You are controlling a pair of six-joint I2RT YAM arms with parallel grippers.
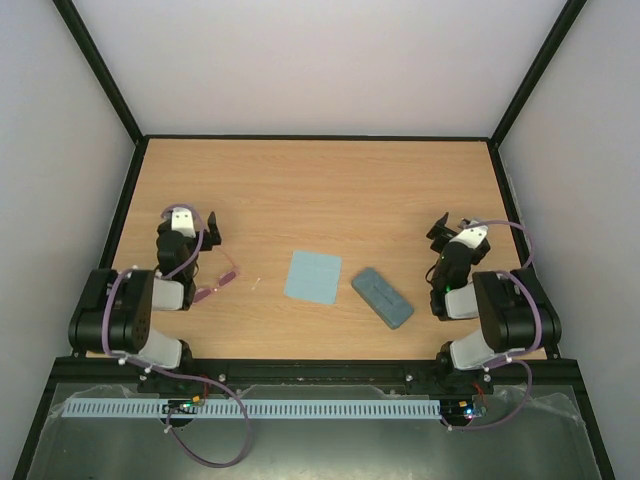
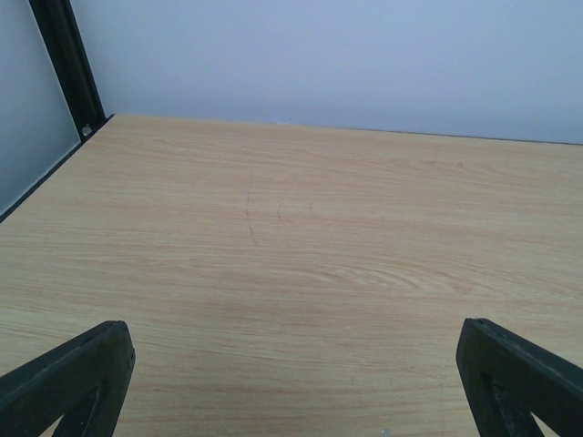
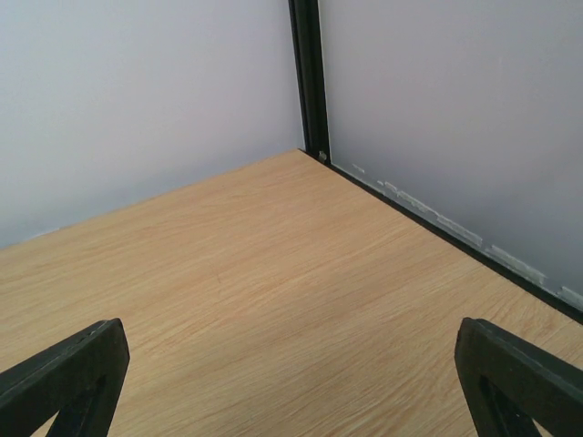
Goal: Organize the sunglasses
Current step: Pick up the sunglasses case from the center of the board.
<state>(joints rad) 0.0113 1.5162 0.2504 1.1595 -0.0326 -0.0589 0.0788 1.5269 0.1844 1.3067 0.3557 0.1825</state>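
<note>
Entry one, my landmark: a light blue square cloth (image 1: 313, 277), which lay flat on the wooden worktop (image 1: 320, 190) toward its near edge, roughly midway between the two arms. Entry two: the sunglasses (image 1: 216, 283), thin-framed with pinkish-purple lenses. They lay on the worktop to the left of the cloth, well apart from it and about level with it, just beside the left arm. Neither claw touched them. From overhead they were too small for me to tell whether their arms were folded. Entry three: a blue-grey oblong case (image 1: 382, 297), which lay just to the right of the cloth, near it but not touching. It sat at a slant, with its far end toward the cloth and its near end angled away to the right. It looked closed. Entry four: the left claw (image 1: 190, 216), to the left of the cloth and farther back than it, beyond the sunglasses. In its own wrist view the left claw (image 2: 291, 382) stood wide apart. Its two dark fingers (image 2: 73, 373) sat at the bottom corners, and only bare wood showed between them, running to the pale back wall (image 2: 364, 64). Entry five: the right claw (image 1: 452, 224), to the right of the cloth, past the case and farther back. Its wrist view showed the right claw (image 3: 291, 382) likewise spread wide, gripping nothing, with its fingers (image 3: 519, 373) over bare wood. Beyond them a black frame post (image 3: 310, 73) stood in the enclosure's far corner.
</note>
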